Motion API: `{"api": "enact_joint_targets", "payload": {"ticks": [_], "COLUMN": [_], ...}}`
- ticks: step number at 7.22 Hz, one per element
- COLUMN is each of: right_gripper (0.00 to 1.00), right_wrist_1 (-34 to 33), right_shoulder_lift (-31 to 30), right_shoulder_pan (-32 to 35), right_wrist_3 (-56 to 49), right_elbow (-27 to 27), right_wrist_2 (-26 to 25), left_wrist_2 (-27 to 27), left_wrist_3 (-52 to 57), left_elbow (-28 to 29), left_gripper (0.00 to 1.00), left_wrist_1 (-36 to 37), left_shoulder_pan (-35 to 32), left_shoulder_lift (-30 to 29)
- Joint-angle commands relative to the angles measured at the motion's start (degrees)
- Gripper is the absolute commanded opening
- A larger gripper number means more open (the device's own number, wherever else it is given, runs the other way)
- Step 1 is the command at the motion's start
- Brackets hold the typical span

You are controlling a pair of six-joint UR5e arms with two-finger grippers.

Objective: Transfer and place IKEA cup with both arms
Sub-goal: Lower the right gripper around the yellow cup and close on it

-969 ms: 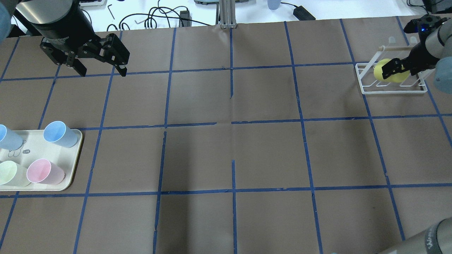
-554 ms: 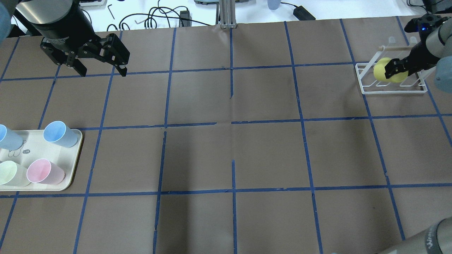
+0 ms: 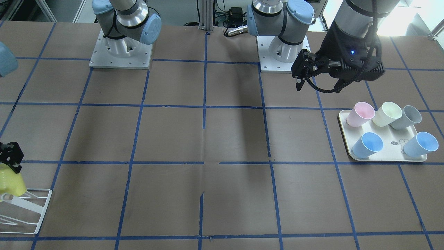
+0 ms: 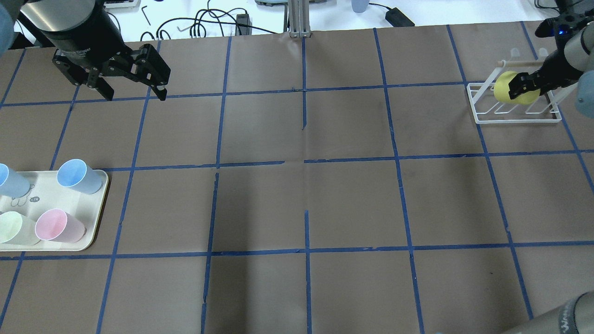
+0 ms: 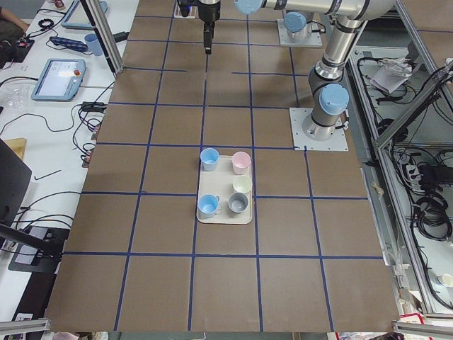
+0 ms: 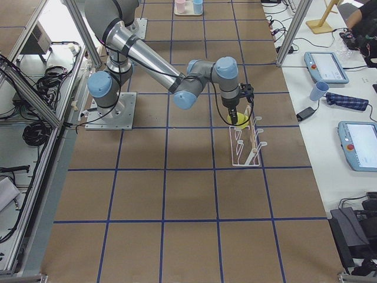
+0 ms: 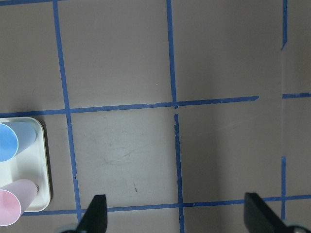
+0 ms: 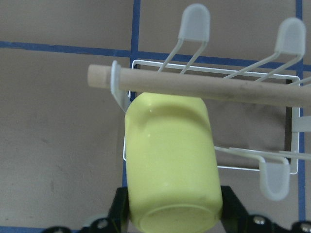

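Desk (image 4: 352, 199): brown, blue tape grid, middle squares bare.
Tray (image 3: 385, 158): on the robot's left side of the desk, w/ five pastel cups upright on it.
Rack (image 4: 515, 119): white wire, at the far right end; wooden dowel (image 8: 204, 85) runs across its top.
Left gripper (image 4: 135, 96): jaws wide apart, nothing held; hangs above the desk, beyond the tray and well apart from it.
Right gripper (image 4: 523, 87): clamped on the IKEA cup (image 8: 170, 165), one finger each side near the base; cup lies tipped, base toward the wrist cam, mouth end under the dowel. Whether a prong is inside the mouth — cannot tell.

Step in hand (judged): extract cup from rack, prior to hand-over.
Procedure, recommended:
- pull back along the cup's own axis; no sideways travel until the mouth is past the dowel and capped prongs;
- hold clamp firm — the smooth, tapered wall may slip toward the base;
- a snag would probably drag the light rack; watch for this.
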Motion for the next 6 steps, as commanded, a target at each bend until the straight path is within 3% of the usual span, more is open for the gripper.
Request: {"api": "enact_joint_targets", "payload": {"ticks": [1,5,6], "right_gripper": [0.41,0.42,0.42], "right_wrist_1": [4.56,16.94,21.69], "right_shoulder_lift": [-4.2,-14.3,-16.16], "right_shoulder_pan": [0.0,0.09,0.18], "right_wrist_3": [0.06,0.49,0.85], "right_elbow": [-0.06,0.12,0.12], "right_wrist_2": [-0.63,-2.31,-1.09], "left_wrist_2": [0.0,-0.17,-4.27], "left_wrist_3": [0.0,0.0,0.09], "left_elbow": [0.0,0.0,-0.26], "left_gripper": [1.0,1.0,1.0], "left_wrist_1": [0.0,0.0,0.0], "left_shoulder_pan": [0.0,0.09,0.79], "left_shoulder_lift": [0.03,0.2,0.81]}}
